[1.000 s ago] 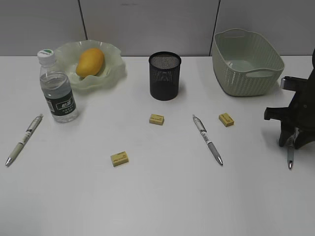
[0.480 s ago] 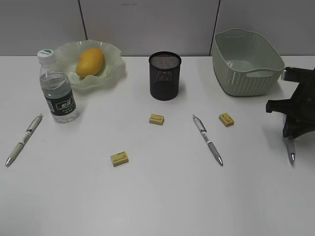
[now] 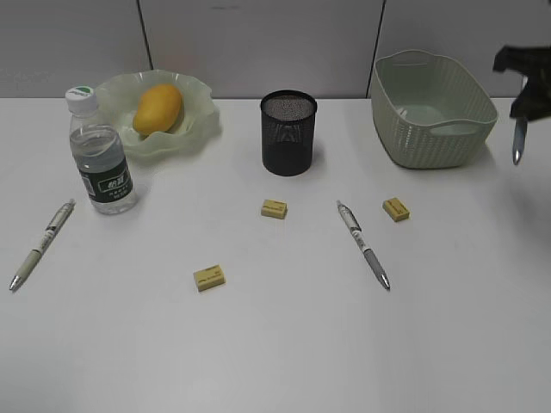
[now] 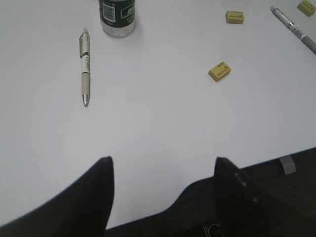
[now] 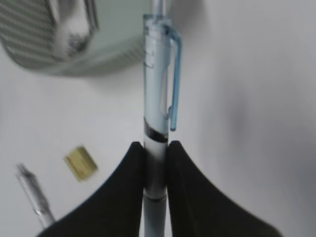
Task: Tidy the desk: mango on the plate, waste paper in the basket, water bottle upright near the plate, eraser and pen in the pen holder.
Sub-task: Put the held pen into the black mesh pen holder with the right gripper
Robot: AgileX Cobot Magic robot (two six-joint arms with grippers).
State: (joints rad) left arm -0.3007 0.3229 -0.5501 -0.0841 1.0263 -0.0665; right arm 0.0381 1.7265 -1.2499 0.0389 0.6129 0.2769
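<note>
Pale blue clear-barrelled pen [image 5: 157, 128] with clip, pinched in right end effector [image 5: 155, 163]

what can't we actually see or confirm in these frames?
- Waste paper: not visible on the desk; the basket floor is mostly hidden by its front wall in the exterior view, blurred in the right wrist view.
- Right tool: cut off by the exterior view's right edge; only part shows above the held pen.
- Left tool: absent from the exterior view.
- Bottle: top cropped in the left wrist view.
</note>
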